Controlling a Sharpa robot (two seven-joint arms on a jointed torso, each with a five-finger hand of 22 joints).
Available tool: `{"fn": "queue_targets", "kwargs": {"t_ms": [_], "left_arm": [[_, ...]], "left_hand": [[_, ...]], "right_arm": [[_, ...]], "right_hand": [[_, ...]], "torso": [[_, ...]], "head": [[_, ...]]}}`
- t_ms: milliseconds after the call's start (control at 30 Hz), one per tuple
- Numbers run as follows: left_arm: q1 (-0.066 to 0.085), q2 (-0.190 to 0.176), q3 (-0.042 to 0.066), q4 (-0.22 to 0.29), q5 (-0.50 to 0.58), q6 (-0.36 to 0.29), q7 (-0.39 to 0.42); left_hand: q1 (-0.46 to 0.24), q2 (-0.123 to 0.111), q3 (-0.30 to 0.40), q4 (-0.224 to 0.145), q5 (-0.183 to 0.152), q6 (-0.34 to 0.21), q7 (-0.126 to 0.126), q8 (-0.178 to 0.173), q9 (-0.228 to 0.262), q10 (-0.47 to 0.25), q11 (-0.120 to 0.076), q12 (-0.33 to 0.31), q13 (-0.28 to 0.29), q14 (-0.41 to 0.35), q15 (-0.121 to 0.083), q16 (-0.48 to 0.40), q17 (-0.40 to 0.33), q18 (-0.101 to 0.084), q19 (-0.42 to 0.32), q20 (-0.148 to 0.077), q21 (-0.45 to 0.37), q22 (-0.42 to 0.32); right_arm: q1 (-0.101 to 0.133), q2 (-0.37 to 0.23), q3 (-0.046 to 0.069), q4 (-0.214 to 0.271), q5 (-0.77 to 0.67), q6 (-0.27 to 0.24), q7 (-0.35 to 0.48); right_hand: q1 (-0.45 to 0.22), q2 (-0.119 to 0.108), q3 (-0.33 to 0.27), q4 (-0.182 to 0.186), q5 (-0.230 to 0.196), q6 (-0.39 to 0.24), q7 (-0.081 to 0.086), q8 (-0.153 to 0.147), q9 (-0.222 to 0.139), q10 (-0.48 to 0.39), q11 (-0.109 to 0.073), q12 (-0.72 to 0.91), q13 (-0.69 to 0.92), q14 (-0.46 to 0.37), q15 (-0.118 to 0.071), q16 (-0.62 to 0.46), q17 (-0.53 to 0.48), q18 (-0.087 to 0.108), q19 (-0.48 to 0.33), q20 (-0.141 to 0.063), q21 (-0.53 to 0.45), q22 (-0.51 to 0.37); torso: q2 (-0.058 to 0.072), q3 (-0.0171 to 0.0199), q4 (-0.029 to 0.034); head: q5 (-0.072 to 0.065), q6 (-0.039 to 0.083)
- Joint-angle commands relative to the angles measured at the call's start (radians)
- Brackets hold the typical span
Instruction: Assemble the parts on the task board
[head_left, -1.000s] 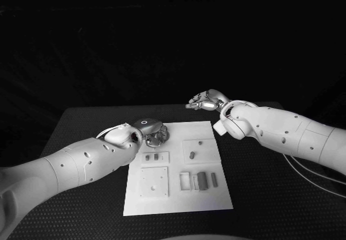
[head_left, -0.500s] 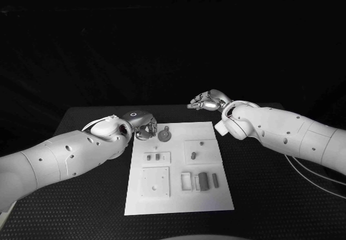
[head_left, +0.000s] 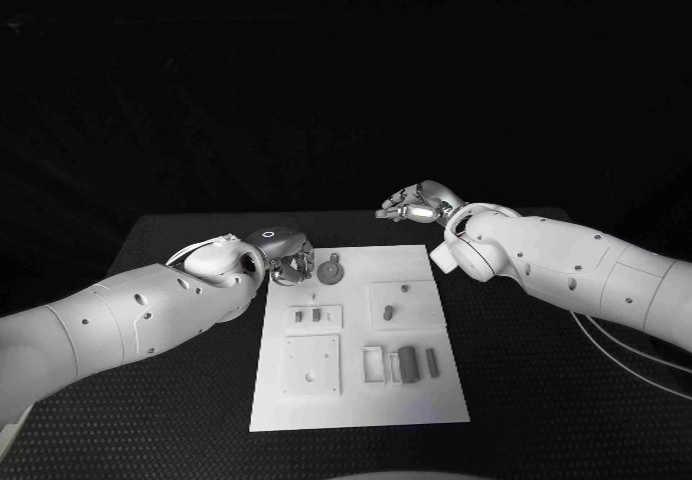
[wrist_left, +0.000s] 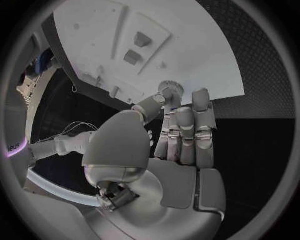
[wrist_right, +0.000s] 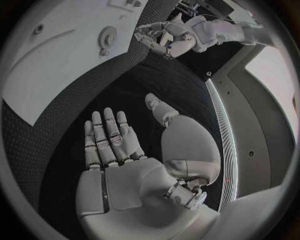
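The white task board (head_left: 361, 400) lies in the middle of the black table. A round toothed part (head_left: 333, 270) rests on its far left area. My left hand (head_left: 284, 255) hovers just left of that part, at the board's far left corner, holding nothing. In the left wrist view the left hand (wrist_left: 181, 135) has its fingers curled in toward the thumb, with the toothed part (wrist_left: 170, 89) just past the fingertips. My right hand (head_left: 415, 203) hangs beyond the board's far edge. In the right wrist view the right hand (wrist_right: 119, 145) is flat and empty.
Two small pieces (head_left: 306, 315) stand in a square plate on the board's left. Another piece (head_left: 387, 312) lies to its right. Several upright blocks (head_left: 405, 360) sit near the front right beside a square plate (head_left: 309, 362). Black table surrounds the board.
My left hand has drawn back to the left off the board, uncovering the round toothed part that now lies there. The right hand has hardly moved.
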Motion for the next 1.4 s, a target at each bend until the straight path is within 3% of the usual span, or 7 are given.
{"fn": "queue_targets", "kwargs": {"t_ms": [33,600,1000,1400], "left_arm": [[-0.006,0.004,-0.002,0.000,0.007,0.016,0.002],[-0.021,-0.005,-0.024,0.012,0.011,0.025,0.004],[-0.031,0.005,-0.030,0.006,-0.002,0.022,0.010],[-0.032,0.008,-0.030,-0.003,-0.002,0.025,0.011]], "left_hand": [[-0.004,0.006,0.007,-0.002,-0.006,0.013,0.009,0.004,0.001,0.006,-0.001,0.006,0.001,0.008,-0.001,0.007,0.001,0.052,-0.001,-0.004,0.004,0.023],[-0.005,0.007,0.008,-0.002,-0.007,0.013,0.008,0.004,0.002,0.006,-0.001,0.006,0.002,0.009,-0.002,0.008,0.002,0.051,-0.002,-0.004,0.004,0.023],[-0.005,0.007,0.008,-0.002,-0.007,0.013,0.008,0.004,0.002,0.006,-0.001,0.005,0.003,0.009,-0.002,0.008,0.002,0.051,-0.002,-0.004,0.004,0.023],[-0.005,0.007,0.009,-0.002,-0.007,0.013,0.008,0.004,0.002,0.006,-0.001,0.005,0.003,0.008,-0.002,0.008,0.002,0.051,-0.002,-0.005,0.004,0.023]], "right_arm": [[0.000,0.001,0.000,0.000,-0.001,0.014,0.009],[-0.001,0.001,0.000,-0.001,-0.001,0.015,0.009],[-0.002,0.004,0.000,-0.003,-0.001,0.017,0.009],[-0.002,0.005,0.000,-0.005,-0.001,0.018,0.010]], "right_hand": [[0.001,0.011,-0.007,0.000,-0.002,-0.008,0.051,0.003,-0.001,-0.004,0.000,0.004,-0.002,-0.009,0.000,0.001,0.001,-0.001,0.004,0.000,-0.005,0.001],[0.001,0.012,-0.007,0.000,-0.002,-0.008,0.050,0.004,-0.001,-0.004,0.000,0.004,-0.002,-0.010,0.000,0.001,0.002,-0.001,0.005,0.000,-0.006,0.002],[0.001,0.013,-0.007,0.000,-0.002,-0.009,0.051,0.004,-0.001,-0.005,0.000,0.005,-0.002,-0.010,0.000,0.001,0.002,-0.001,0.005,0.000,-0.007,0.003],[0.001,0.013,-0.008,0.000,-0.002,-0.009,0.051,0.005,-0.002,-0.005,0.000,0.006,-0.002,-0.010,0.000,0.002,0.002,0.000,0.005,0.000,-0.008,0.004]], "torso": [[0.001,0.0009,-0.0008],[0.000,0.0007,0.0002],[0.001,0.0003,-0.0014],[0.001,0.0013,-0.0015]], "head": [[0.000,-0.002],[-0.002,-0.008],[-0.002,-0.009],[-0.003,-0.010]]}}
